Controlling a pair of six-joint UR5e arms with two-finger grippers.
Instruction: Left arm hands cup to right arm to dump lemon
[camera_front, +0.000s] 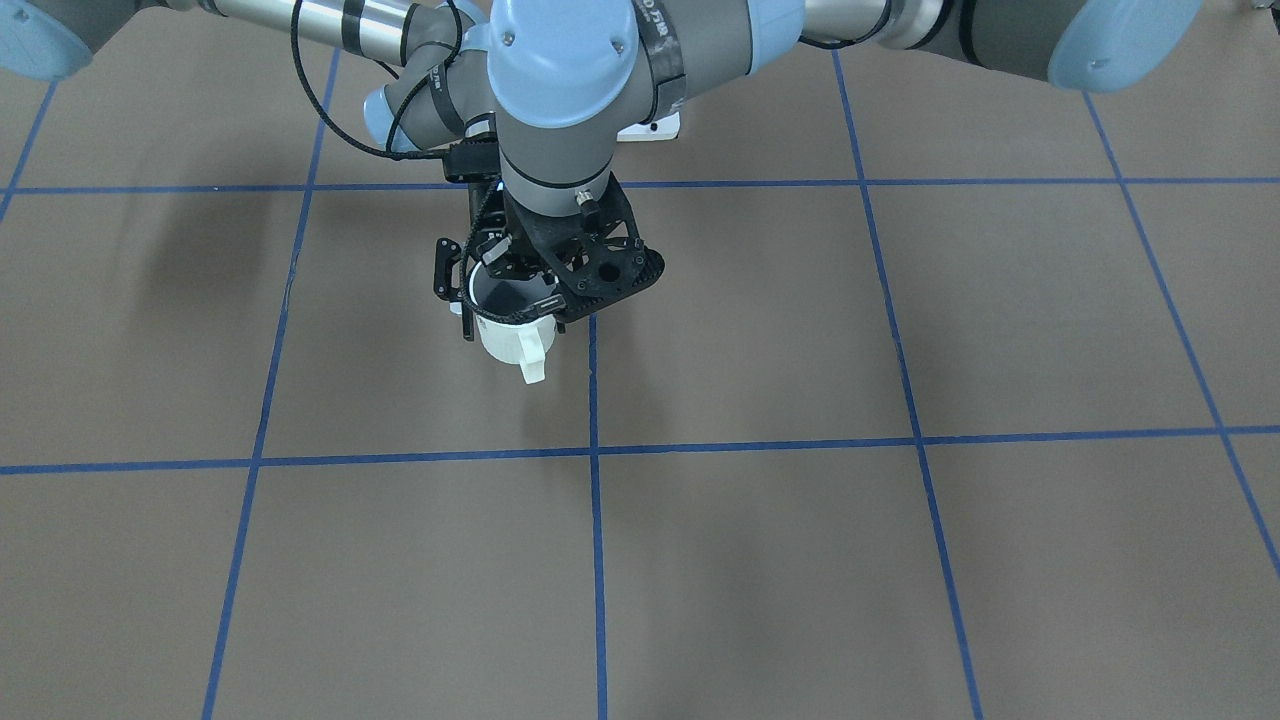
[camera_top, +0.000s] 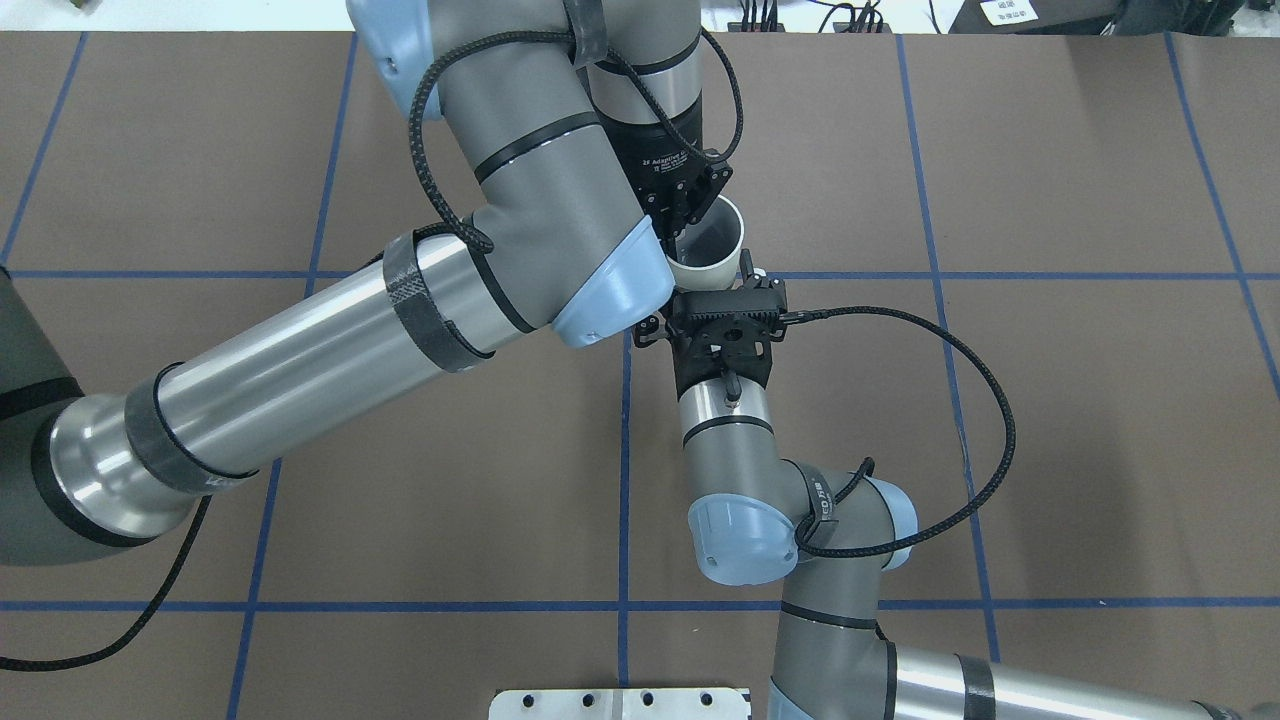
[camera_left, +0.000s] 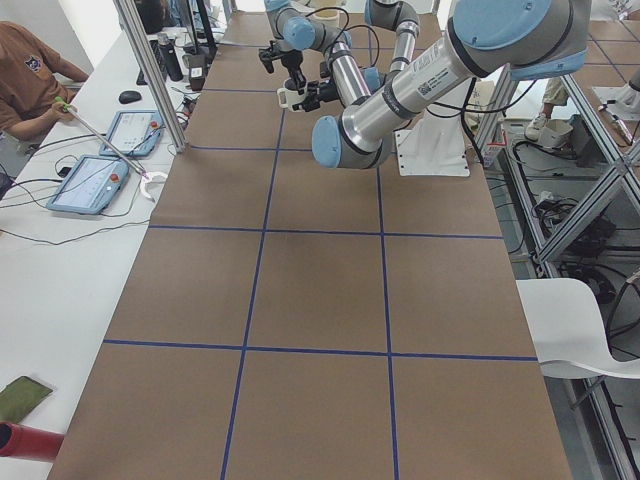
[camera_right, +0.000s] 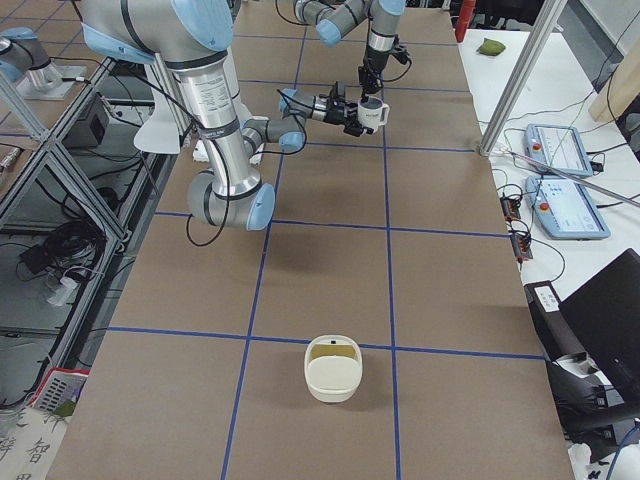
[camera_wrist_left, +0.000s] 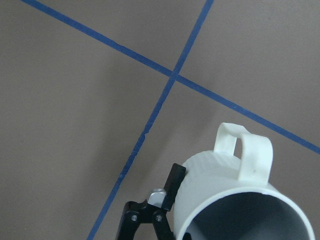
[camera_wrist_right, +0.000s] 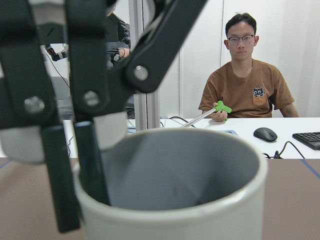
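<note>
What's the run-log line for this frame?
phase: handover | left gripper: shut on cup rim | right gripper: beside cup, grip unclear | lemon: unseen

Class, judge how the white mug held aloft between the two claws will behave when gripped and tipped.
The white mug looks thick-walled and rigid: probably no flex, fairly heavy for its size. The left claw grips only its rim wall, so it could swing or slip. Dropped onto the table, it would probably chip.

The cup (camera_wrist_right: 172, 187) hides its own floor (contents untellable); its base is cut off below.
</note>
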